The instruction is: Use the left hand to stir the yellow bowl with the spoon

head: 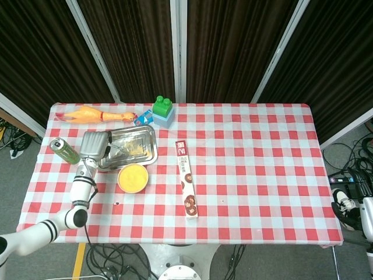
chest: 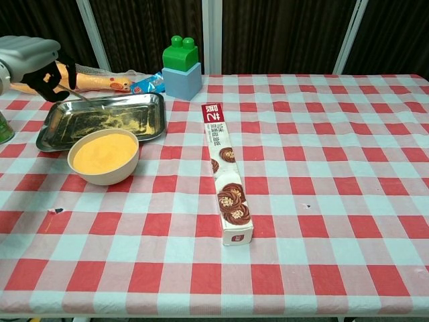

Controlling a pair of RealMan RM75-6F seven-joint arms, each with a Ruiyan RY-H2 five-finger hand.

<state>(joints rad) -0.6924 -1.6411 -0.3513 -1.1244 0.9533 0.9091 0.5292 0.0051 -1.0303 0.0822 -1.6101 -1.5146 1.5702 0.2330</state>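
The yellow bowl (head: 132, 178) (chest: 104, 156), full of orange-yellow contents, stands on the checked cloth just in front of the steel tray (head: 145, 156) (chest: 151, 123). My left hand (head: 93, 143) (chest: 32, 59) is over the tray's left end, behind and to the left of the bowl. It holds the spoon (chest: 86, 98) by the handle, and the spoon's tip slants down into the tray. Off the table's right edge, low down, my right hand (head: 341, 203) shows small and unclear.
A green can (head: 64, 150) stands left of the tray. Along the back edge are a rubber chicken (head: 87, 114), a blue packet (head: 143, 118) and a green-and-blue block (head: 164, 111) (chest: 181, 67). A long biscuit box (head: 187, 186) (chest: 226, 178) lies mid-table.
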